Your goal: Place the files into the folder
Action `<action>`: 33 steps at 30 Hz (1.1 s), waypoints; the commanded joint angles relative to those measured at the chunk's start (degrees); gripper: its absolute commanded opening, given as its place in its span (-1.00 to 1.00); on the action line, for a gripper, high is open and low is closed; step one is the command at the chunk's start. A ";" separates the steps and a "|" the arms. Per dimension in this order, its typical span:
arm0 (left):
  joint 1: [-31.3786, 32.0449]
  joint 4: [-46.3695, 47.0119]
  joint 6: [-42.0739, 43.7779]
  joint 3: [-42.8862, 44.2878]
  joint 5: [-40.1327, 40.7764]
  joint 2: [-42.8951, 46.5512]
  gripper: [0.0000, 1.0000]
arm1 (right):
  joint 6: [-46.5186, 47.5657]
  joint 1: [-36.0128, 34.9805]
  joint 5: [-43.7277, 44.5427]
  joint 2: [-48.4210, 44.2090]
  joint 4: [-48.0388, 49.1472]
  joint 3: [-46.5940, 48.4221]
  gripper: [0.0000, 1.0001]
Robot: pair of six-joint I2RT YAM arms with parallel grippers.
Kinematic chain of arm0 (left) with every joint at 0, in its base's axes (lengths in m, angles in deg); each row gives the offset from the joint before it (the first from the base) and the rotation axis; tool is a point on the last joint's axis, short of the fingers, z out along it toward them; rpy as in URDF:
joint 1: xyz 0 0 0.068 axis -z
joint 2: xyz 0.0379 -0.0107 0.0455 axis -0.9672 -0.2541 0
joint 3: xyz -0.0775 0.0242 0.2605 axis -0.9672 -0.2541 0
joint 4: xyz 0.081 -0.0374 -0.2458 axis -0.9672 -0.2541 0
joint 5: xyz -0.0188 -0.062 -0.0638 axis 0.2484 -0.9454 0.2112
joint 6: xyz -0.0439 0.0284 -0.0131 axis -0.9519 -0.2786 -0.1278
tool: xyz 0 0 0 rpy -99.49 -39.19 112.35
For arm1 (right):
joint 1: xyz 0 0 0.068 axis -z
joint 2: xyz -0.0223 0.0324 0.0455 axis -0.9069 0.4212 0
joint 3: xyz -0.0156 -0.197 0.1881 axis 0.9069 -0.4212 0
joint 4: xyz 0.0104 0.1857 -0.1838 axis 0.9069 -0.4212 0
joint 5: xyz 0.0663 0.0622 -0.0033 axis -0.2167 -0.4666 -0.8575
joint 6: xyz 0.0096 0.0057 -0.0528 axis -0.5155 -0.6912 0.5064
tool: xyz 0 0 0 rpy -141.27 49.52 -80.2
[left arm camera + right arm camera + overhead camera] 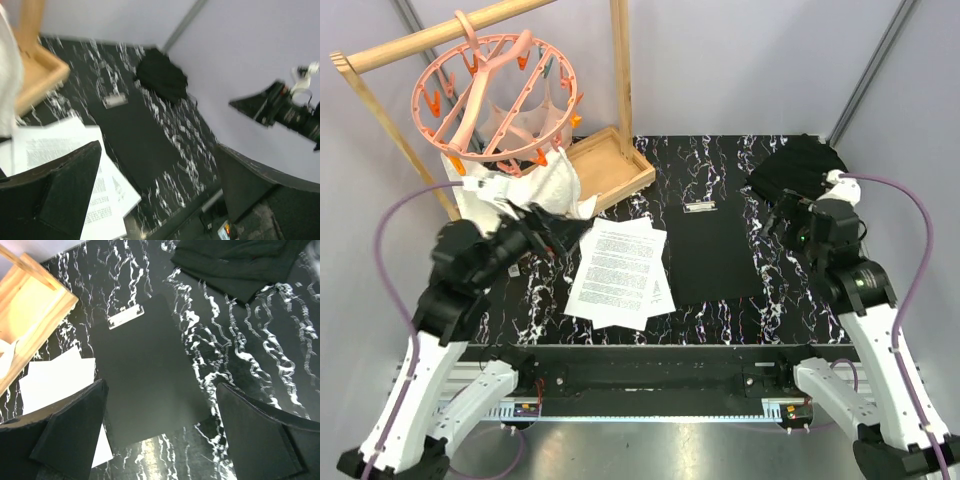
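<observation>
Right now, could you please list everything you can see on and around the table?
files: a few, white, left of centre
folder: one, black, right of files
clip: one, silver, folder's far edge
fabric bundle: one, black, far right
tray: one, wooden, far left
cloth: one, white, beside tray
clip hanger: one, pink, on wooden rack
table: one, black marbled
left end effector: one, black, open, by files
right end effector: one, black, open, by bundle

Bright, even overhead light with soft shadows. The left wrist view is smeared with blur; in the right wrist view, glare whitens the tabletop (150, 452) beside the folder (145, 375).
</observation>
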 commanded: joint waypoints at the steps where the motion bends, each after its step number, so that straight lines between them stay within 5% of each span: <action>1: 7.45 6.31 -1.95 -7.56 -0.76 -2.56 0.98 | -1.96 0.31 -2.87 6.66 6.60 -1.39 0.99; 7: 25.03 13.16 -1.25 -15.48 9.97 -10.97 0.98 | 5.49 0.22 -11.99 20.88 23.48 -7.03 1.00; 12: 37.26 21.15 -0.19 -18.47 15.36 -22.14 0.97 | 11.48 0.22 -17.53 42.85 26.31 5.78 1.00; 23: 39.64 30.84 -1.07 -13.65 10.36 -45.70 0.79 | 15.89 -0.04 -23.44 75.02 23.41 38.21 0.89; 33: 39.64 30.75 0.16 2.08 -1.69 -68.19 0.11 | 15.80 1.01 -23.43 87.00 16.91 49.49 0.88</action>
